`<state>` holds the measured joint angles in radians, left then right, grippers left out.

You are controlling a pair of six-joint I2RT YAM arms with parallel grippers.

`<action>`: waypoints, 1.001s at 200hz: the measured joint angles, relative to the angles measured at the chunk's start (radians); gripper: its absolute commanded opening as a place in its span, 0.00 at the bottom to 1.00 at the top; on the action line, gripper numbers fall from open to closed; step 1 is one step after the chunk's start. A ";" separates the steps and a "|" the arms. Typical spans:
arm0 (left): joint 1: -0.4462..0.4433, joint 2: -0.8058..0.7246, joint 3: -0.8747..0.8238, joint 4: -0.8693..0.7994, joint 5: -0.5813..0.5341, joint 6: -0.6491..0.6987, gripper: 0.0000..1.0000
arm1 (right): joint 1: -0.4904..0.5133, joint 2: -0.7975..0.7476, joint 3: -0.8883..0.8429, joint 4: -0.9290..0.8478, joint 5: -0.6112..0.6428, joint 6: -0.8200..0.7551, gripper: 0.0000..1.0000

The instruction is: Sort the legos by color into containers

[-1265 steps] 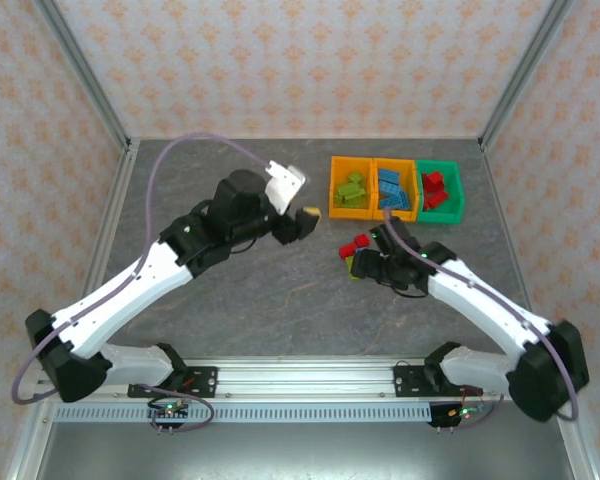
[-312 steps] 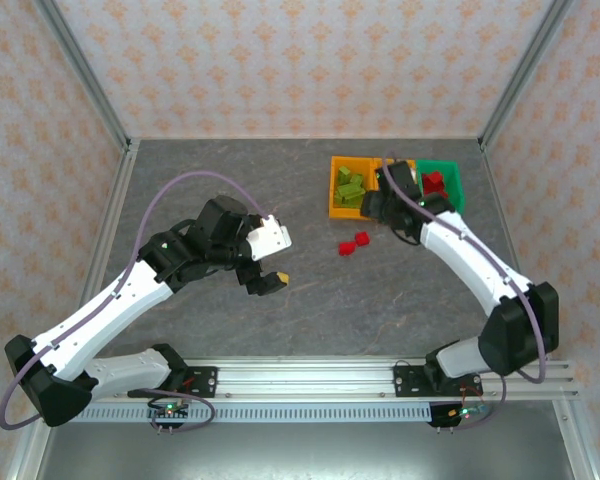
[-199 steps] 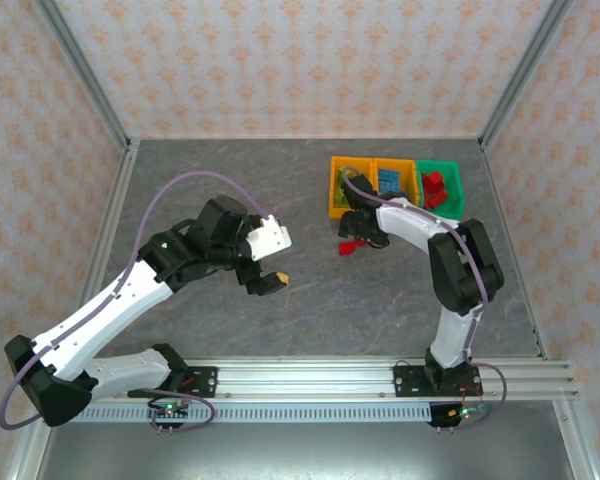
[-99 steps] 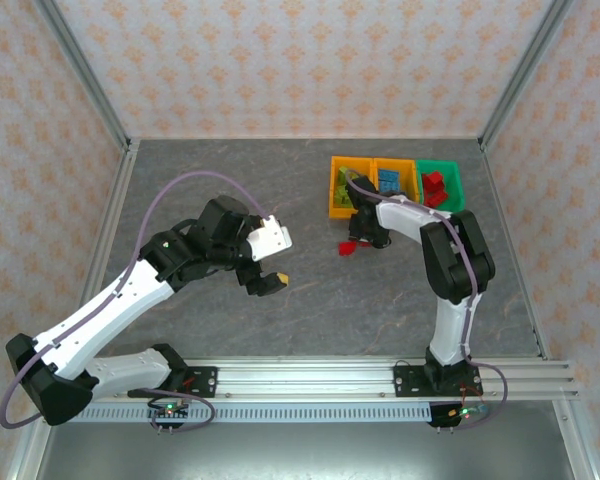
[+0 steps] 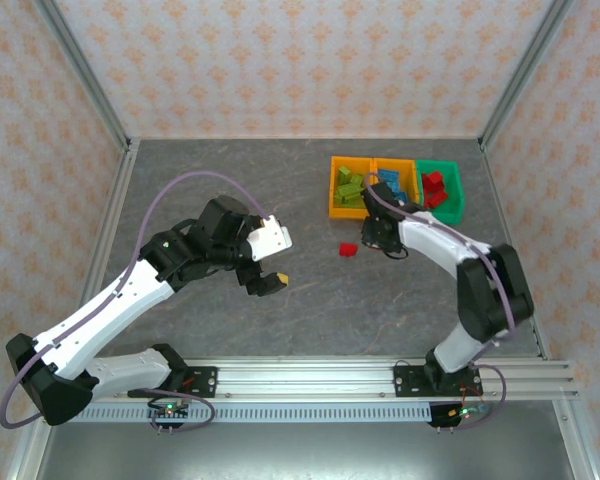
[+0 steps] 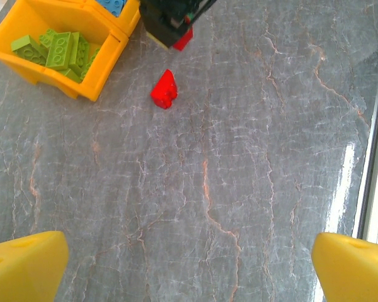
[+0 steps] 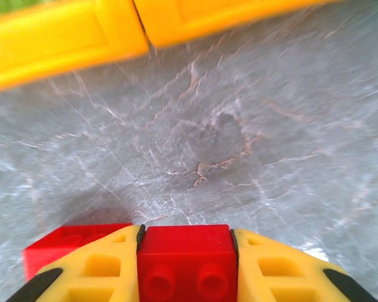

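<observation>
Right gripper (image 5: 381, 236) clamped on red lego (image 7: 185, 258), just near the orange bins (image 7: 63, 38). A loose pinch could drop it there, short of the far-right green bin (image 5: 454, 208). Left gripper (image 6: 189, 267) wide open, empty.

The bench (image 6: 239, 189) looks like smooth grey veined stone with a sheen. The orange containers (image 6: 107, 63) and red lego (image 7: 186, 258) are glossy plastic; the yellow fingers (image 7: 94, 270) look matt.

the orange bins (image 7: 57, 38) are blurred and cut by the top edge.
</observation>
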<state>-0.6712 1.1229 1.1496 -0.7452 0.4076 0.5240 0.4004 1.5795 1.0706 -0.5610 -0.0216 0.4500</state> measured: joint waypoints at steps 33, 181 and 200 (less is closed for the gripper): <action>0.000 0.000 0.000 0.000 0.000 0.000 1.00 | -0.063 -0.165 0.033 0.000 0.069 -0.004 0.23; 0.000 0.000 0.000 0.000 0.000 0.000 1.00 | -0.458 0.422 0.689 -0.206 0.131 -0.074 0.62; 0.000 0.000 0.000 0.000 0.000 0.000 1.00 | -0.455 0.351 0.623 -0.217 0.135 -0.056 0.63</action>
<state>-0.6712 1.1233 1.1496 -0.7452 0.4076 0.5240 -0.0551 1.9301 1.6939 -0.7776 0.1131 0.3939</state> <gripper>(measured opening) 0.998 0.621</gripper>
